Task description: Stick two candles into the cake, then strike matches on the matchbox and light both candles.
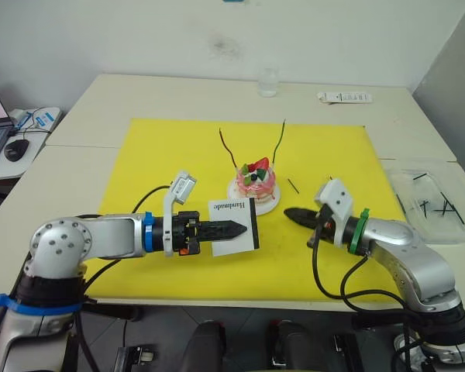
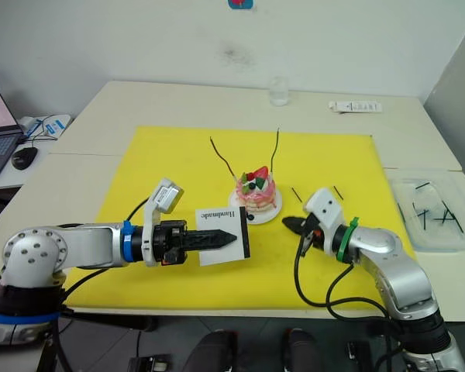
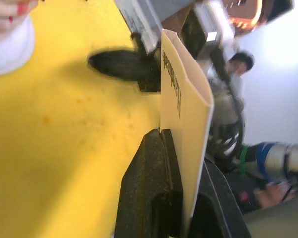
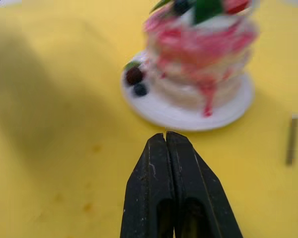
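Note:
The small pink cake [image 1: 256, 183] sits on its white plate [image 1: 270, 205] in the middle of the yellow mat. Two thin wavy candles rise from it, one leaning left [image 1: 228, 150] and one on the right [image 1: 280, 139]; I see no flame on either. My left gripper [image 1: 239, 229] is shut on the white matchbox [image 1: 234, 223], holding it upright on edge just in front of the cake. The box edge [image 3: 185, 119] sits between its fingers. My right gripper [image 1: 291, 213] is shut, low over the mat right of the plate, nothing visible between its fingertips [image 4: 166, 138]. Loose matches [image 2: 296, 194] [image 2: 338, 192] lie nearby.
A clear plastic tray [image 1: 407, 174] holding several matches stands at the right table edge. A glass [image 1: 268, 81] and a white flat object [image 1: 345, 98] are at the back. A laptop and mouse [image 1: 15, 149] sit on the left side table.

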Tool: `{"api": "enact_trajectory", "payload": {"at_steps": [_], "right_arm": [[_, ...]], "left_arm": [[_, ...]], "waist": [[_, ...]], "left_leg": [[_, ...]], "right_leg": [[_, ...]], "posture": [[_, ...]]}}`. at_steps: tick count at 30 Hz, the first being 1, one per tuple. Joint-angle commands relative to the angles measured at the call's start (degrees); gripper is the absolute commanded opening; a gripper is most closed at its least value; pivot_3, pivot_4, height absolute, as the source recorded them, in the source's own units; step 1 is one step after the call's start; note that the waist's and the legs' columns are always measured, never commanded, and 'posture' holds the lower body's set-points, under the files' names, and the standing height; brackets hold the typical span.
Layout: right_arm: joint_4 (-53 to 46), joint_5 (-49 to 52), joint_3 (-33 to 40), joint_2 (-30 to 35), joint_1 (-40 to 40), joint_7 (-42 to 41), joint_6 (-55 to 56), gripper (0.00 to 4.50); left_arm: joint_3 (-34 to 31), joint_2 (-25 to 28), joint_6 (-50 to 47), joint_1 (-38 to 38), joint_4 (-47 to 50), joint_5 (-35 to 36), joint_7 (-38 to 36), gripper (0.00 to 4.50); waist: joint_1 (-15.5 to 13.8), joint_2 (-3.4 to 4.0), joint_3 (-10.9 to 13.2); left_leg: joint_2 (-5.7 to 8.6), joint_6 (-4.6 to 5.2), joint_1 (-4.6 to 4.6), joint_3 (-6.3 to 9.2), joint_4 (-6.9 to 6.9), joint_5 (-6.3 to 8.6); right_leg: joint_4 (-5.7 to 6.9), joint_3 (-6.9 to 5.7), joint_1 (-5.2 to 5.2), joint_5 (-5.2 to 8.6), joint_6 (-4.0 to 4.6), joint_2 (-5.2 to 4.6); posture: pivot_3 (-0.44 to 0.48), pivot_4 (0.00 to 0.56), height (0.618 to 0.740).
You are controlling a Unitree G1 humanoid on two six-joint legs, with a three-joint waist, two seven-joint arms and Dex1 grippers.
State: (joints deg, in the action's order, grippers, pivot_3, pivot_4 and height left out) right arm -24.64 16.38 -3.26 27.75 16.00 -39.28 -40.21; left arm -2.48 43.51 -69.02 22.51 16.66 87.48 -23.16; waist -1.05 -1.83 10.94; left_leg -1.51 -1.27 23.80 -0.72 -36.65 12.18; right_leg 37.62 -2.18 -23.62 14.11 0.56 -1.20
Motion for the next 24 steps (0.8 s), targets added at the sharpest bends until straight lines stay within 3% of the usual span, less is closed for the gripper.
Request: {"api": "enact_trajectory", "payload": {"at_steps": [1, 3, 5, 12, 22, 24], "right_arm": [[1.1, -2.0, 1.3, -2.8, 1.2, 5.9, 3.1, 0.18], [3.0, -2.8, 1.1, -4.3, 1.8, 7.9, 4.2, 0.65], [6.7, -3.7, 0.7, -6.1, 3.3, 9.4, 6.9, 1.34], [21.8, -8.9, -0.6, -9.5, 8.6, 13.4, 17.0, 3.80], [36.0, -10.9, 1.1, -13.2, 13.3, 17.0, 20.7, 3.80], [37.1, -11.0, 0.7, -13.4, 13.4, 16.9, 21.5, 3.43]], "left_arm": [[1.6, -0.8, 10.5, -2.7, 7.6, -14.7, -7.3, 0.01], [2.7, -2.0, 14.7, -3.8, 9.3, -21.3, -7.0, 0.00], [1.0, -2.5, 12.7, -4.5, 9.3, -18.3, -7.0, 0.00], [-0.7, -5.2, 13.1, -5.3, 10.4, -18.7, -4.2, 0.00], [-2.1, -8.2, 12.3, -7.1, 13.0, -17.4, 1.1, 0.00], [-2.3, -8.3, 12.3, -7.2, 13.1, -17.2, 1.7, 0.00]], "waist": [[0.0, 0.00, 0.0], [-0.1, 0.00, 0.0], [-0.1, -0.01, 0.0], [0.5, 0.00, 0.0], [1.1, 0.00, 0.0], [1.1, 0.00, 0.0]], "left_leg": [[-0.02, 0.00, 0.02, 0.00, 0.03, 0.00], [-0.04, 0.00, 0.07, 0.00, 0.07, 0.00], [-0.05, 0.00, 0.06, -0.01, 0.10, 0.00], [-0.04, 0.02, 0.10, -0.05, 0.04, 0.00], [-0.08, 0.02, 0.06, -0.04, -0.01, 0.00], [-0.08, 0.02, 0.05, -0.02, -0.05, 0.00]], "right_leg": [[0.00, 0.00, -0.03, 0.01, 0.02, 0.01], [0.01, 0.01, -0.11, 0.02, 0.03, 0.03], [0.02, 0.01, -0.12, 0.02, 0.03, 0.03], [0.05, 0.05, -0.14, -0.01, -0.02, 0.06], [0.19, 0.09, -0.14, -0.02, -0.03, 0.12], [0.27, 0.08, -0.13, -0.02, -0.03, 0.12]], "posture": [[0.000, 0.150, 0.740], [0.000, 0.150, 0.740], [0.000, 0.150, 0.740], [0.000, 0.150, 0.740], [0.000, 0.150, 0.740], [0.000, 0.150, 0.740]]}}
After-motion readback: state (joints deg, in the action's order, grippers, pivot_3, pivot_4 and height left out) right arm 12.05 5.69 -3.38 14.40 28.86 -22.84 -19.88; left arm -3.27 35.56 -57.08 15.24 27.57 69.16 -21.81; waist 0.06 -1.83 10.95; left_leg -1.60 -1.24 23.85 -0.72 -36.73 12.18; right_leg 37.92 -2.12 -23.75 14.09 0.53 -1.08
